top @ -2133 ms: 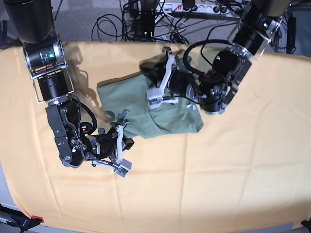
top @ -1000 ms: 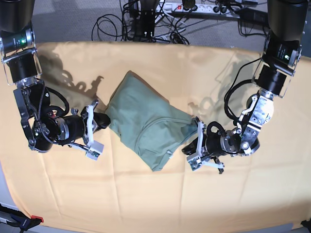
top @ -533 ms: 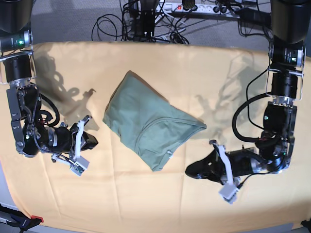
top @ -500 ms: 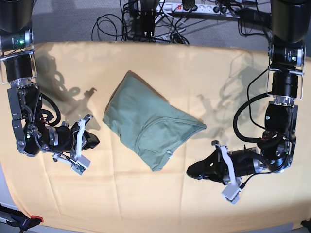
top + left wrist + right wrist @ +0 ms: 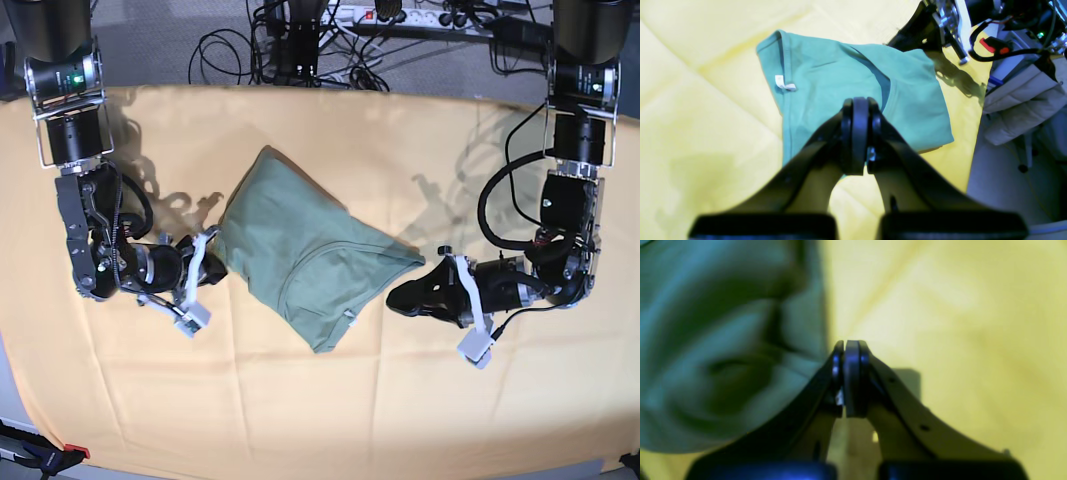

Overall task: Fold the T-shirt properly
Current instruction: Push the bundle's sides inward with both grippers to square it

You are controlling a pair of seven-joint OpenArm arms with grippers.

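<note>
Yellow-orange cloth (image 5: 330,420) covers whole surface. My left gripper (image 5: 393,298) jaws pressed together, empty, tip just off T-shirt (image 5: 300,255) beside its collar. My right gripper (image 5: 216,250) also closed, empty, at opposite edge. T-shirt lies mid-cloth, partly folded, skewed, pale tag (image 5: 784,84) showing. Judgement: open jaws first, pinch single edge low, pull flat, square up before next fold.

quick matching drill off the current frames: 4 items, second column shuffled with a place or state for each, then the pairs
Items:
1. T-shirt
2. left pincer
3. right pincer
4. neck tag

Place or state:
A. shut, at the shirt's edge on the base view's left
B. small and pale, at the collar
C. folded, lying on the yellow-orange cloth
D. shut and empty, tip near the shirt's corner on the base view's right

Pairs: 1-C, 2-D, 3-A, 4-B
</note>
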